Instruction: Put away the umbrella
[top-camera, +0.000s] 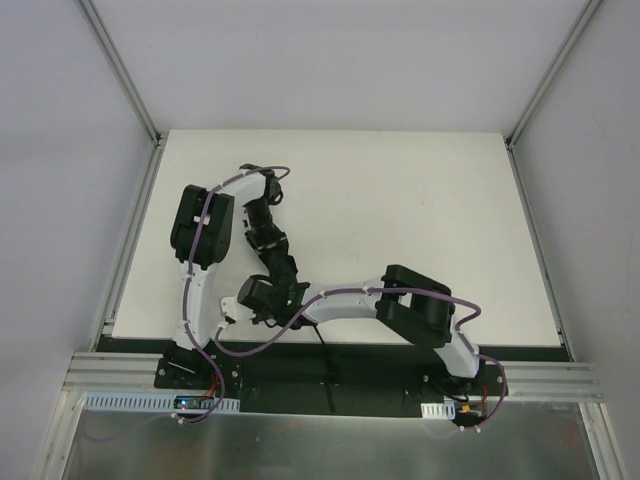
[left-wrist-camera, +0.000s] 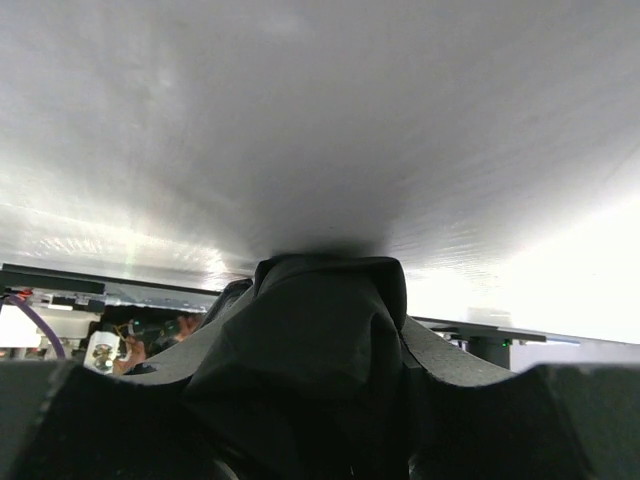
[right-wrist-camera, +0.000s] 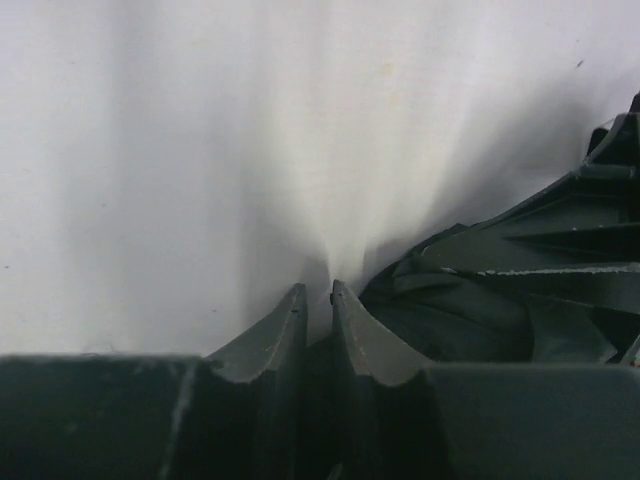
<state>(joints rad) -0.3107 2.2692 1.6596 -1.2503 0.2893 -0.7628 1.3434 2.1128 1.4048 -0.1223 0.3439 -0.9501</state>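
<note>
Crumpled matt black cloth umbrella (left-wrist-camera: 312, 360), smooth white table (top-camera: 400, 200), matt dark plastic fingers (right-wrist-camera: 275, 345).

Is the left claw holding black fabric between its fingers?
Yes, the left claw is clamped on the umbrella, its bunched black fabric filling the gap.

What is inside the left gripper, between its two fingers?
Bunched black fabric of the umbrella fills the left gripper, which is closed on it. The shaft and handle cannot be seen there, because the fabric covers whatever lies inside the folds.
</note>
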